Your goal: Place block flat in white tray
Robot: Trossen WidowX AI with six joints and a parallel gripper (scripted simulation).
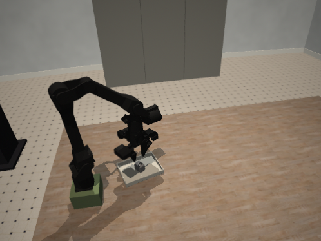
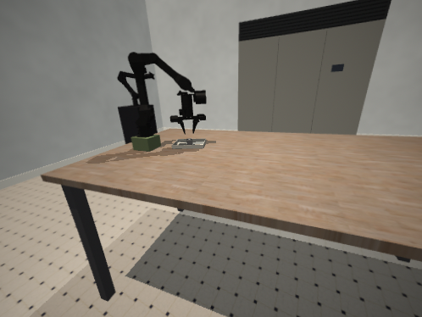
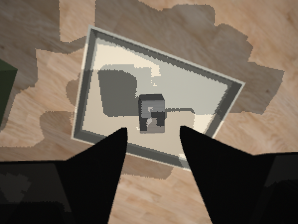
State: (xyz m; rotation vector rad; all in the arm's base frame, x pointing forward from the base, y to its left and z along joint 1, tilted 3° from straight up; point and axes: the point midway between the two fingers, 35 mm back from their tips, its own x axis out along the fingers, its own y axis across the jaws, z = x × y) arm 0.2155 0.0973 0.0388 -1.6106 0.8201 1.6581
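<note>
A small grey block (image 1: 139,167) lies on the floor of the white tray (image 1: 143,172), near its middle. In the wrist view the block (image 3: 151,113) sits inside the tray, apart from the walls. My gripper (image 1: 139,153) hangs above the tray, clear of the block, its fingers apart with nothing between them. In the wrist view the two dark fingertips frame the block from above. In the exterior view the gripper (image 2: 188,125) stands well above the tray (image 2: 189,146).
The arm's green base block (image 1: 87,192) stands on the wooden table to the left of the tray. A grey cabinet (image 1: 159,38) stands at the back wall. A black stand (image 1: 8,142) is on the floor at the left.
</note>
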